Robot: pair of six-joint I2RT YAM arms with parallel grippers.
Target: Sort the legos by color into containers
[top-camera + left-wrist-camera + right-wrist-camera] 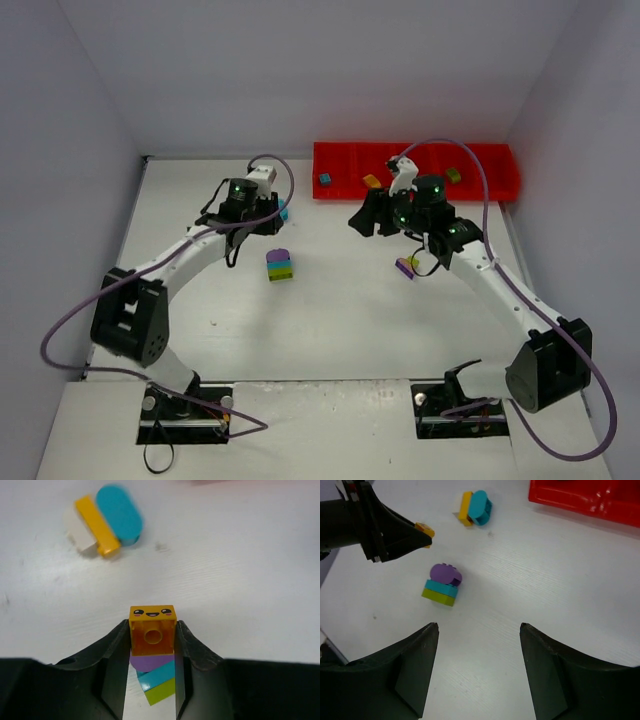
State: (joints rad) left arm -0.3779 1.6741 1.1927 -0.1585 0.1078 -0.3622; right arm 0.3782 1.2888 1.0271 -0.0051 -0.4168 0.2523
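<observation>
Partly done: three bricks [371, 181] inside translucent red plastic tray [490, 160], far-right corner of white desk [340, 320]. Clamps orange smiley-face brick [152, 614] in left gripper [152, 630]; right gripper [477, 626] parted, empty. Unsorted mid-desk: purple-teal-green stack [280, 266].

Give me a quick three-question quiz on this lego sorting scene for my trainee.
1. True or false: the right gripper is holding something.
2. What colour is the brick in the left gripper? A teal, B orange, C purple.
3. Name the colours, top to bottom, of the stack standing on the table.
Key: 1 false; 2 B; 3 purple, teal, green.
</observation>
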